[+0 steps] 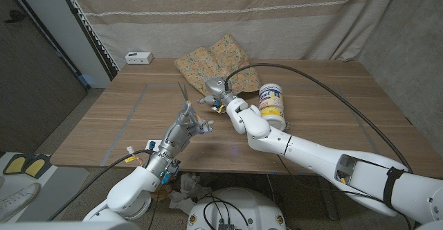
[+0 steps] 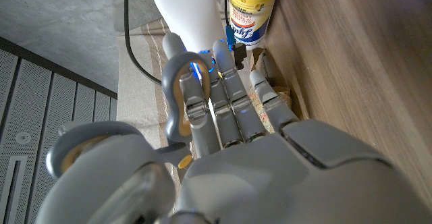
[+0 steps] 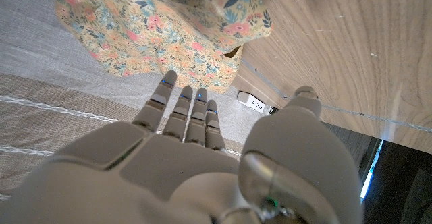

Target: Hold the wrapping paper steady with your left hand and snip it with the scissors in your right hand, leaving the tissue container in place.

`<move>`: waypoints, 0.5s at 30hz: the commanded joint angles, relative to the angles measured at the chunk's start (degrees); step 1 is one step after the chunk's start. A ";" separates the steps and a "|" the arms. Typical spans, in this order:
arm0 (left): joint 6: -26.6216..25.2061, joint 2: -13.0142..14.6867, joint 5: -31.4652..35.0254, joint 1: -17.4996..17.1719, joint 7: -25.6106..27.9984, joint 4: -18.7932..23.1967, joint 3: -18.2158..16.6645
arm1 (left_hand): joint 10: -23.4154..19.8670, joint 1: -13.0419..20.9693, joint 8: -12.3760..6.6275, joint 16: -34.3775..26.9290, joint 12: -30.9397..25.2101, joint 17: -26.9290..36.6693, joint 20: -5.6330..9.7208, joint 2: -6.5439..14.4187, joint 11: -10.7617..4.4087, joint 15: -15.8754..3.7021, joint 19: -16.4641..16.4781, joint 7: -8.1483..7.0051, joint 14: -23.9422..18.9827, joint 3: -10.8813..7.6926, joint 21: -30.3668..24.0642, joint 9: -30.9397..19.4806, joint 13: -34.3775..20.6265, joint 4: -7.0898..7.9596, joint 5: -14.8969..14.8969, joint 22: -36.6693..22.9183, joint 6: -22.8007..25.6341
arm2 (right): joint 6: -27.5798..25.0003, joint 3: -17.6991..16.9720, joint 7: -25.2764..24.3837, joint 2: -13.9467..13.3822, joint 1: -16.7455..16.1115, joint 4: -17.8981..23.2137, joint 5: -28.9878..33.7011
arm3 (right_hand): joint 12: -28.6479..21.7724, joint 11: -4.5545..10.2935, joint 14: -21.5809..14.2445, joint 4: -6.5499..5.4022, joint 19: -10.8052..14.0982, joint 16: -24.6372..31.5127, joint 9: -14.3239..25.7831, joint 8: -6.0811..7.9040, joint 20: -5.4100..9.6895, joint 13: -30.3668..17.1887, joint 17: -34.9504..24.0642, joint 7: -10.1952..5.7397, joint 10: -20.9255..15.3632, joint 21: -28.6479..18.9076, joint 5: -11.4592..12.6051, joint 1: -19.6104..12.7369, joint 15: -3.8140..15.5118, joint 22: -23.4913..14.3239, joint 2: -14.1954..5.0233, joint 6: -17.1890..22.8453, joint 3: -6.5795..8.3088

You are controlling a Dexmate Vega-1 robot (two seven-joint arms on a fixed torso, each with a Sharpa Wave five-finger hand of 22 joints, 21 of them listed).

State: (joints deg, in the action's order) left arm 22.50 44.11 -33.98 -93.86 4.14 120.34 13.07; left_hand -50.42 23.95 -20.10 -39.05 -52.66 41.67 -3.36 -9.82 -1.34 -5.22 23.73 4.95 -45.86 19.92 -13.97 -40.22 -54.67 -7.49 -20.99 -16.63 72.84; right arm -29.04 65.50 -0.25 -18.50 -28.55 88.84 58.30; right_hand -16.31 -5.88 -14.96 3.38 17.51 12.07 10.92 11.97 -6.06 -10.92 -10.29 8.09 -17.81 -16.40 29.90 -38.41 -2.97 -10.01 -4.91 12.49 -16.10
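Holding the scissors [image 1: 185, 100] in my left hand [image 1: 185, 126], not my right: a finger [image 2: 190, 99] runs through the grey handle loop in the left wrist view, and the blades stand upright above the hand, tips up, over the wooden table [image 1: 332, 105]. Left hand is near the table's front edge, left of centre.

My right hand [image 1: 223, 93] reaches further in, at the near edge of the floral wrapping paper [image 1: 211, 55]. Right wrist view: fingers [image 3: 179, 109] straight and side by side, thumb apart, nothing gripped; paper just beyond the fingertips. Whether they touch it I cannot tell.

Paper lies crumpled at the table's back, middle. Tissue container [image 1: 273, 104], white-and-yellow canister, lies on its side just right of my right forearm, near the paper's right corner, apart from it.

Small white box [image 1: 139, 57] at the back left corner of the table. Curtain [image 1: 228, 8] behind.
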 commanded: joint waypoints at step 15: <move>-0.19 0.57 -0.23 -0.08 -0.50 0.39 -0.28 | -5.33 0.54 0.19 -0.71 -3.18 -0.05 0.20 -0.15 -4.59 -2.96 0.04 1.15 0.06 0.05 0.07 -0.38 0.00 0.08 -0.31 -0.21 -0.22 | -2.15 3.45 -1.18 3.59 3.37 -7.09 -0.21 | 0.50 -0.26 0.95 0.39 -1.09 -0.64 0.17 -0.09 -1.14 -0.07 -0.08 2.21 0.01 1.12 1.04 -1.27 0.06 -0.37 -0.52 0.51 0.25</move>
State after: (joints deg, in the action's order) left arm 22.55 44.45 -34.14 -94.07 3.83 120.60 12.86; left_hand -50.52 23.95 -20.10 -39.45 -52.66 41.39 -3.36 -9.82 -1.24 -5.22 23.73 5.26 -45.86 19.92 -13.97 -40.37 -54.49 -7.49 -20.99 -16.63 73.15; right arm -30.81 67.78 -1.02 -16.06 -26.55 84.48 59.05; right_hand -15.87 -5.96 -14.38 3.39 16.58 11.80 10.92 11.97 -6.97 -10.93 -10.28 8.09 -17.90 -15.45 30.34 -38.81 -3.04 -10.29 -5.32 12.49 -16.10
